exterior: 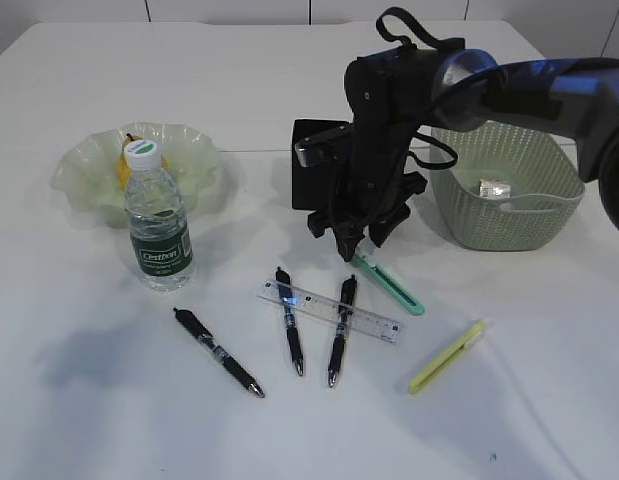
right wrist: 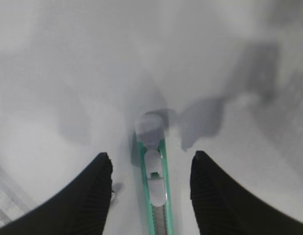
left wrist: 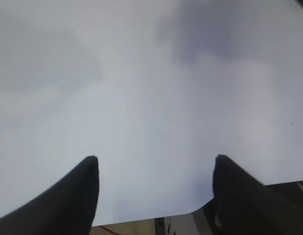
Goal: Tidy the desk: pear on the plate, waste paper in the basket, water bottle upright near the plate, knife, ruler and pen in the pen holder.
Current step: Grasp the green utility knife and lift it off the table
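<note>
Below the right gripper, jaws spread, the knife lies centred on the counter, at 5 o'clock of the pen holder. Drop straight, pinch near the far end; contact height unclear, probably just above. Left gripper also spread, idle.

Looks like a lab desk staged as an office workspace: plain white tabletop, white panelled wall behind. Around the black pen holder: gel pens and clear ruler in front, green wastebasket to the right, black robot arm above.
</note>
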Motion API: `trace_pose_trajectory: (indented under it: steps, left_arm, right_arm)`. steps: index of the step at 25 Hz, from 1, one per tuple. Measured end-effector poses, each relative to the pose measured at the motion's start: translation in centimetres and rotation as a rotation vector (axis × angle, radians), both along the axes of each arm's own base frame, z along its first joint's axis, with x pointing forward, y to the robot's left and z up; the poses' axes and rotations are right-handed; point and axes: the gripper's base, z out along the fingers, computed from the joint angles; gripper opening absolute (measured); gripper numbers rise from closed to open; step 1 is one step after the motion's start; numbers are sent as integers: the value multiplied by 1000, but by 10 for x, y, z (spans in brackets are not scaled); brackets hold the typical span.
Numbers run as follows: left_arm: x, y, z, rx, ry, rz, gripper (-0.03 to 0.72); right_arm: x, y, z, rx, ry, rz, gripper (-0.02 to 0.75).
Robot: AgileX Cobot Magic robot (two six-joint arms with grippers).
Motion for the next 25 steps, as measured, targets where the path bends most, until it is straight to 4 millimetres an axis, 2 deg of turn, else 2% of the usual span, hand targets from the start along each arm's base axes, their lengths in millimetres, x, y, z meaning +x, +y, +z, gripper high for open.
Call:
trace_pose_trajectory:
  steps: [9,14,21,25]
  left_arm:
    - [0,0,0,0,-2,0,510]
    - [0,0,0,0,-4,0,510]
    - [1,0,0,-1,-7,0,510]
    - [1,0,0,-1,-7,0,510]
  right_arm:
    - [0,1,-14,0,27,-3,386]
    - [0,1,-14,0,27,-3,382]
    - [1,2,-20,0,37,-4,305]
    - [1,2,-20,1,35,-4,223]
